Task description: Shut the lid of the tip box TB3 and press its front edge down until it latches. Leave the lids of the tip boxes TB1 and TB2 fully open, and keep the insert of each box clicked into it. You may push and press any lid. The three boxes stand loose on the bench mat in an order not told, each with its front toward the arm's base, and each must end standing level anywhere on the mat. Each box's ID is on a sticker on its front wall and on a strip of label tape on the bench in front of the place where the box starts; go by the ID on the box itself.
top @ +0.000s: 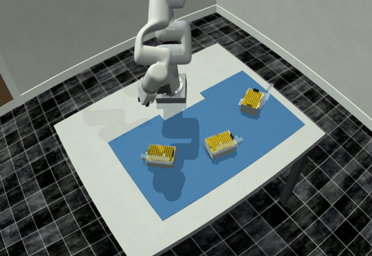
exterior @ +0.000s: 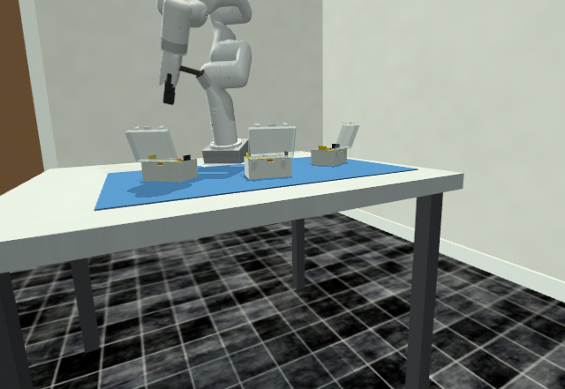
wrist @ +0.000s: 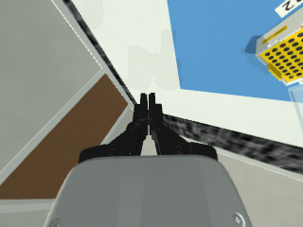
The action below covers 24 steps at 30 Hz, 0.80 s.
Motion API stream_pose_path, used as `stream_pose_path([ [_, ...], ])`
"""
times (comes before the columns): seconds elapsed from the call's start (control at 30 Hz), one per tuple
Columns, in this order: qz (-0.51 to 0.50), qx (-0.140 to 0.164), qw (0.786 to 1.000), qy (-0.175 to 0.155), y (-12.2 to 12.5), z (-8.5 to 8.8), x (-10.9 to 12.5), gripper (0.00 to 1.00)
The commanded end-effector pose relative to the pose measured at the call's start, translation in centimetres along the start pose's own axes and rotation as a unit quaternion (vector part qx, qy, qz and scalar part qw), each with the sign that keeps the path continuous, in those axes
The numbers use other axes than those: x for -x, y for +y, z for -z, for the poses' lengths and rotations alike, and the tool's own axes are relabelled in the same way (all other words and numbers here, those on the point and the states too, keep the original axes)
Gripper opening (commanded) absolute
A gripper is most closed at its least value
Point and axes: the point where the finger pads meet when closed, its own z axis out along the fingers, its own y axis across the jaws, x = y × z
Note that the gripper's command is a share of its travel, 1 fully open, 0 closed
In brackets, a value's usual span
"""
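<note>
Three tip boxes with yellow inserts stand on the blue mat (top: 207, 145): a left one (top: 160, 154), a middle one (top: 222, 143) and a far right one (top: 253, 100). All three lids stand open, as the side view shows for the left box (exterior: 169, 168), the middle box (exterior: 267, 166) and the right box (exterior: 329, 154). I cannot read the ID stickers. My gripper (top: 144, 101) (exterior: 169, 97) is shut and empty, high above the bench left of the arm's base. In the wrist view the shut fingers (wrist: 149, 101) point past the table edge, with one box (wrist: 286, 57) at the right.
A strip of label tape (wrist: 290, 6) lies on the mat, cut off by the frame. The arm's base plate (top: 171, 92) stands at the back of the table, in a notch of the mat. The floor lies beyond the table's left edge.
</note>
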Motion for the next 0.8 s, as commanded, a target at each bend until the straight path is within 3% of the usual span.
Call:
stream_pose_path([
  [0.0, -0.01, 0.042, 0.998, -0.047, 1.2, 1.2, 0.0, 0.0],
  [0.23, -0.025, 0.128, 0.986, -0.104, 3.1, 3.4, -0.5, 0.0],
  [0.27, -0.025, 0.128, 0.986, -0.104, 3.1, 3.4, -0.5, 0.0],
  [0.4, -0.033, 0.185, 0.974, -0.127, 4.3, 5.0, -1.1, 0.0],
  [0.47, -0.033, 0.185, 0.974, -0.127, 4.3, 5.0, -1.1, 0.0],
  [0.6, -0.041, 0.245, 0.958, -0.141, 5.2, 6.5, -1.8, 0.0],
  [0.77, -0.041, 0.245, 0.958, -0.141, 5.4, 6.8, -1.9, 0.0],
])
